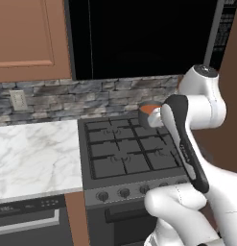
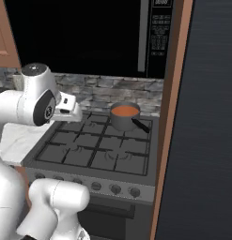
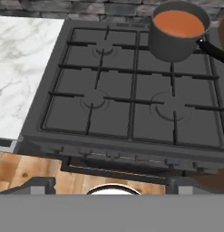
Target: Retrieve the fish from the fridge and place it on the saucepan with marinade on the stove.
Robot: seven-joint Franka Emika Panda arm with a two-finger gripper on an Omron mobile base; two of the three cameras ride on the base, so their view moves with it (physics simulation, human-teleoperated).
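The saucepan [image 3: 176,37] stands on the back right burner of the stove [image 3: 131,99], its dark handle pointing right. The marinade [image 3: 178,22] fills it as a flat orange-red disc with nothing showing on its surface. The same saucepan [image 2: 124,117] sits at the back of the grates in the right base view, and its rim [image 1: 149,110] peeks out behind my arm in the left base view. My gripper [image 3: 111,185] hovers over the stove's front edge, well short of the pot, open with nothing between its fingers. The fish is out of view.
A white marble counter [image 1: 33,153] lies left of the stove, with a dishwasher front [image 1: 29,216] below it. A black microwave [image 2: 89,33] hangs above the range. A tall dark slab [image 2: 209,117] behind a wood panel bounds the right side; whether it is the fridge I cannot tell.
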